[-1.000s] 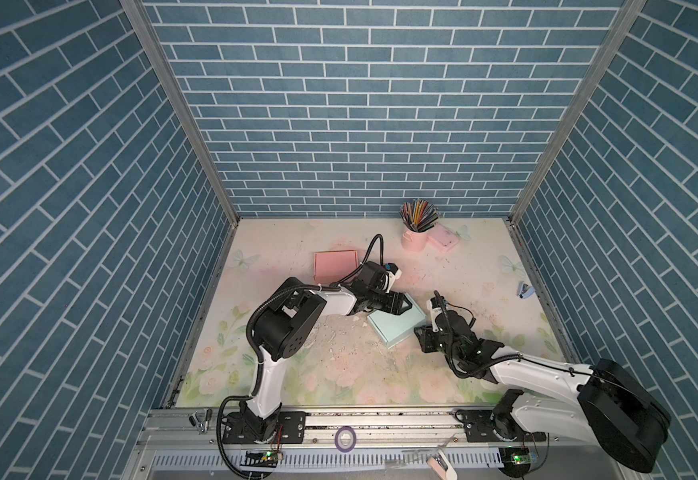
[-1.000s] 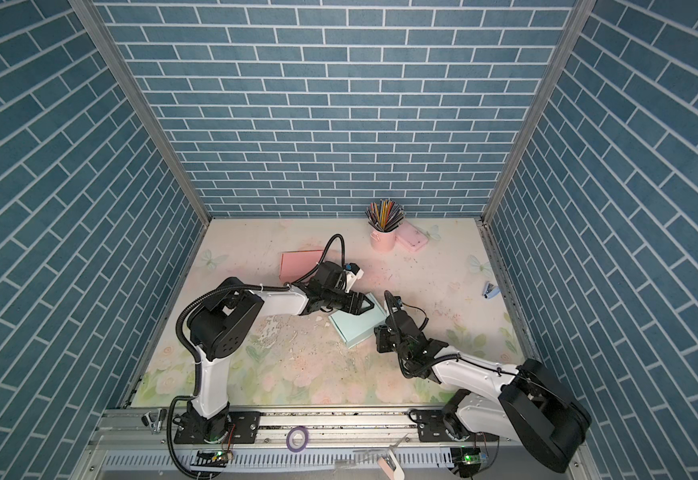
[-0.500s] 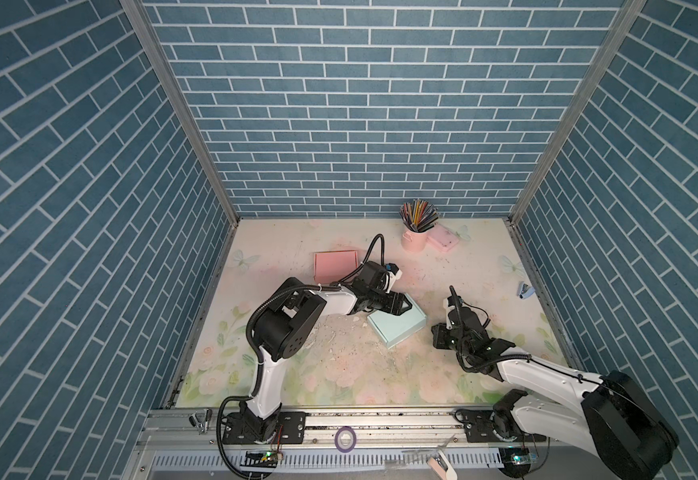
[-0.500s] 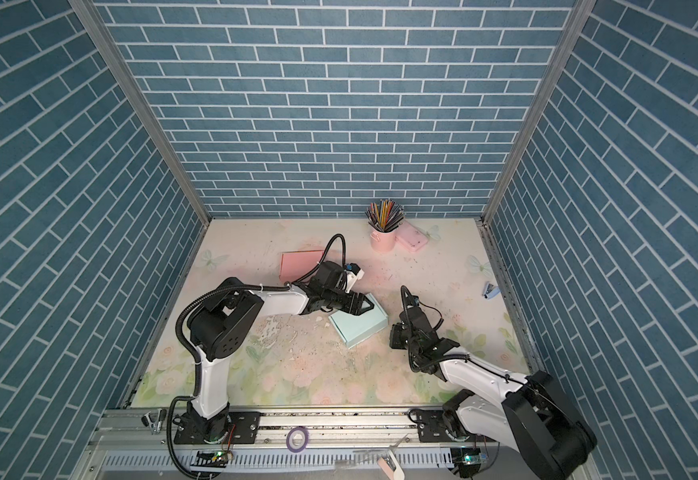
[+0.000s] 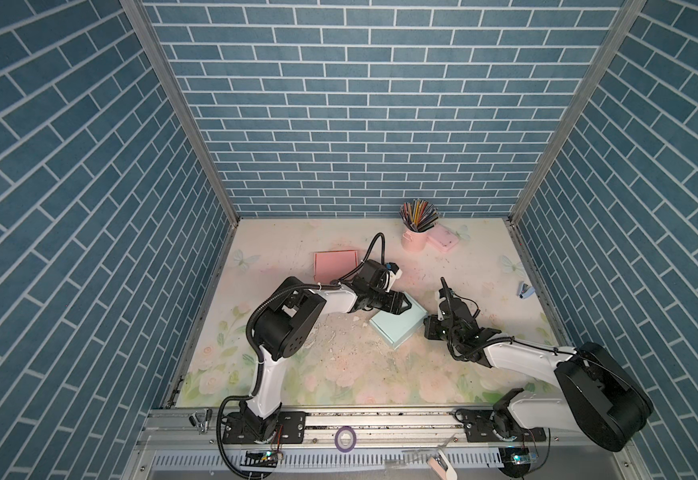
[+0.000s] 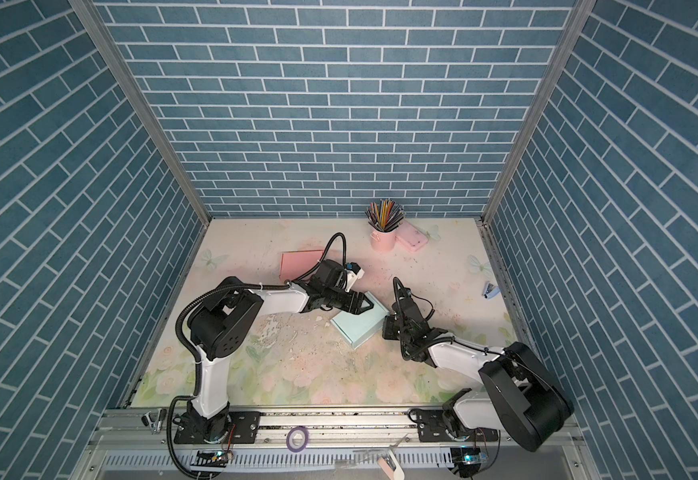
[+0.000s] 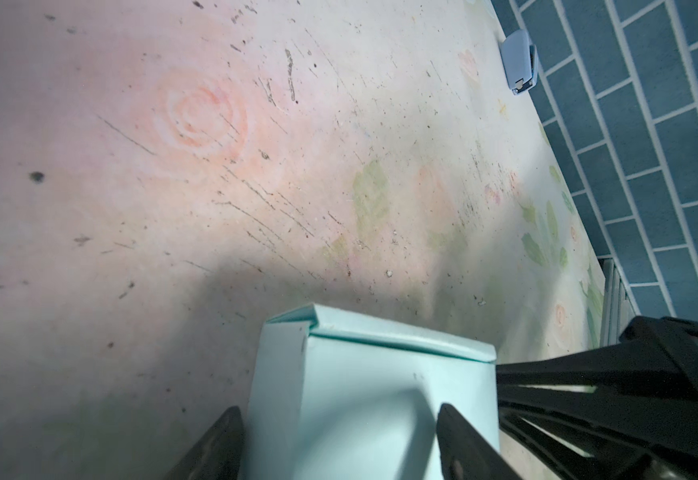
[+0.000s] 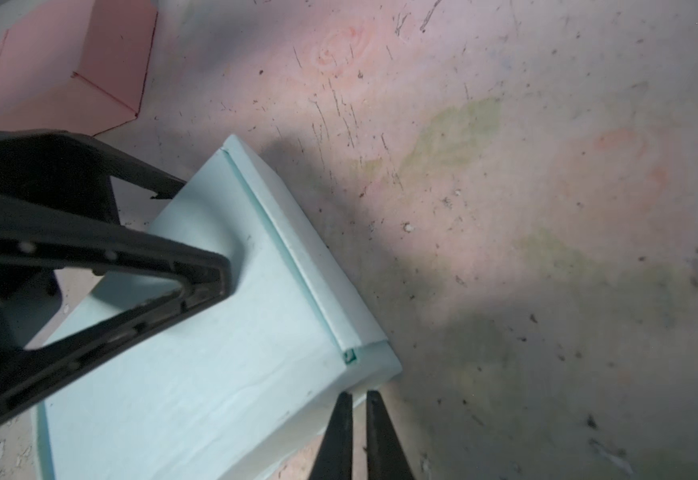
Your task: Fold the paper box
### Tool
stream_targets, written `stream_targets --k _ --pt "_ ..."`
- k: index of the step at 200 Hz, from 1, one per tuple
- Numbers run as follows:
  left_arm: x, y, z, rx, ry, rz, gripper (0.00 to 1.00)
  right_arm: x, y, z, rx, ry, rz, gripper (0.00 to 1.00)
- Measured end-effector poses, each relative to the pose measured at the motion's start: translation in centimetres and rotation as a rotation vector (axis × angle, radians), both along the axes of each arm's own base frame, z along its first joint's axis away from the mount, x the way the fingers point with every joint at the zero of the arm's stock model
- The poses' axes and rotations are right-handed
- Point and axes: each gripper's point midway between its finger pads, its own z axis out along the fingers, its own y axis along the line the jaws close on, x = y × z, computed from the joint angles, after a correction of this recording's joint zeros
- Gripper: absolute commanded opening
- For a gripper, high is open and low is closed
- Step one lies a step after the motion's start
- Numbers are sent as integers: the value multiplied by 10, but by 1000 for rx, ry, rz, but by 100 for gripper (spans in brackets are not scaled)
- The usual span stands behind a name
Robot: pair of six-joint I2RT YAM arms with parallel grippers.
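Note:
The paper box (image 5: 397, 328) (image 6: 357, 325) is a light teal carton lying flat on the flowered table, lid on top; its lid seam shows in the right wrist view (image 8: 222, 332). My left gripper (image 5: 406, 307) (image 6: 368, 307) is open over the box's far-left corner. In the left wrist view (image 7: 339, 411) one finger (image 7: 459, 440) lies on the lid and the other hangs beside the box's side wall (image 7: 276, 395). My right gripper (image 5: 427, 328) (image 8: 355, 397) is shut and holds nothing. Its tips sit at the box's right corner.
A flat pink box (image 5: 336, 266) (image 8: 68, 79) lies behind the left arm. A pink cup of pencils (image 5: 414, 239) and a pink case (image 5: 443, 240) stand at the back. A blue stapler (image 5: 526, 289) (image 7: 519, 62) lies by the right wall. A purple tape roll (image 5: 346, 437) rests on the front rail.
My right gripper pulled away to the right of the box, then came back to its right corner, and its jaws closed. The left gripper has stayed put, and the box has turned slightly.

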Motion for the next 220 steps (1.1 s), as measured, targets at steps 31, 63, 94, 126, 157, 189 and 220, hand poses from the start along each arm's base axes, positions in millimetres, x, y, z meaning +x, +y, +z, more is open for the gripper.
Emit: stream_targets --k 31,63,94,126,157,189,220 --pt "4 -4 0 0 6 -6 73 0 0 -14 -21 35 1 10" --pt "12 -8 0 2 -12 -10 73 7 5 -15 -16 34 1 9" --pt "16 -8 1 9 -34 -8 73 10 10 -15 -18 37 7 9" --pt "22 -10 2 8 -49 -1 73 6 20 -15 -29 47 38 9" --pt "23 -10 2 10 -53 -1 73 0 29 -15 -38 52 69 10" --pt "21 -10 1 11 -41 -9 77 -10 33 -14 -38 45 102 11" --pt "16 -10 3 14 0 -30 81 -27 39 1 4 -14 159 16"
